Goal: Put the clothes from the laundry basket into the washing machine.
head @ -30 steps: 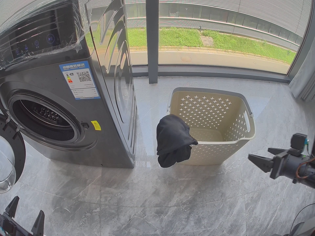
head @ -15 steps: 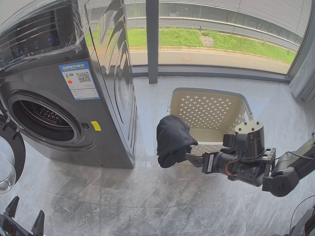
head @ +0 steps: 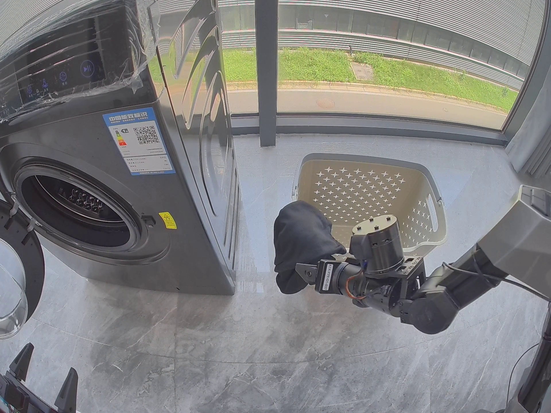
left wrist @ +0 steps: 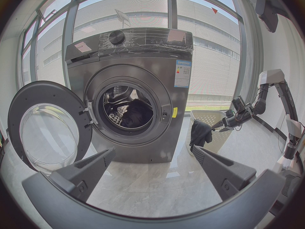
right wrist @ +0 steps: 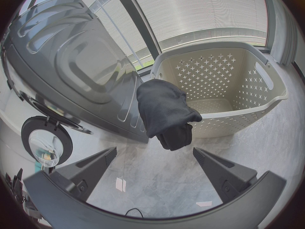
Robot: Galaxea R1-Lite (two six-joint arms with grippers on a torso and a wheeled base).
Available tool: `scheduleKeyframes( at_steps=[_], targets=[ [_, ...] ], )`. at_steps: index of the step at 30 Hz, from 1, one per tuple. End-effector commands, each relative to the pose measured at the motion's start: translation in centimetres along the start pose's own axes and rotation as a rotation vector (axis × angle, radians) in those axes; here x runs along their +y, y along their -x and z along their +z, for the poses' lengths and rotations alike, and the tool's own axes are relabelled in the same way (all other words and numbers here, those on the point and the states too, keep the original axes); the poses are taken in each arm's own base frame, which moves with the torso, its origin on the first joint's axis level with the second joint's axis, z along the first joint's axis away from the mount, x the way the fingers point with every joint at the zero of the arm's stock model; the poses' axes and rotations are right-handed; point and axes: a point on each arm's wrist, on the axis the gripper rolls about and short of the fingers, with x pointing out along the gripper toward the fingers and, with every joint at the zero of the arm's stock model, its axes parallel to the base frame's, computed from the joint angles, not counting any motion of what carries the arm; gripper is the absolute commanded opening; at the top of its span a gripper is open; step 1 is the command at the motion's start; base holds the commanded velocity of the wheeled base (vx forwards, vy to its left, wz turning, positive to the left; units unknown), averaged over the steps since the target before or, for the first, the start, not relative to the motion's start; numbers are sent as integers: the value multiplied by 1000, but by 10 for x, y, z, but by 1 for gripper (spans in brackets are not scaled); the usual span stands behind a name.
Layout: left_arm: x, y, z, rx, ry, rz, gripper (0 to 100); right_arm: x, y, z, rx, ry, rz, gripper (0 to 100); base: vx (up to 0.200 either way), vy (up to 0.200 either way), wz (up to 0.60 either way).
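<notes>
Before the robot, the head view has a black garment draped over the near corner rim of the beige laundry basket, beside the washing machine; the right gripper sits at the garment's lower fold, its spread unclear at this angle; the left gripper sits low, fingers apart. The left wrist view looks straight into the drum and adds dark clothing lying inside, with the round door swung open. The right wrist view settles the spread: jaws wide, the garment just ahead of the gap, not clasped.
</notes>
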Motion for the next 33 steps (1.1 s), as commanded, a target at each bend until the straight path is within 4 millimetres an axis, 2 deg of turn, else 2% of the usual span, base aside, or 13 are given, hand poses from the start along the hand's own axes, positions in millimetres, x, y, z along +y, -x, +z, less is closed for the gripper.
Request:
scheduleKeyframes(
  at_steps=[1,7,14,19,26,27,33],
  targets=[
    [0,0,-5,3,-1,-1,100,-8,-30,-5,12,-20,-34,100,0,0,0],
    [0,0,-5,3,-1,-1,100,-14,-54,-10,15,-41,-56,100,0,0,0],
    [0,0,-5,3,-1,-1,100,-11,-68,-4,-9,-97,-47,100,0,0,0],
    [0,0,-5,3,-1,-1,100,-16,-80,-3,-19,-120,-57,100,0,0,0],
    [0,0,-5,3,-1,-1,100,-15,-88,-3,-29,-151,-52,100,0,0,0],
    [0,0,-5,3,-1,-1,100,-14,-88,-2,-32,-151,-51,0,0,0,0],
    [0,0,-5,3,0,-1,100,-12,-87,-3,-31,-170,-45,0,0,0,0]
  ],
)
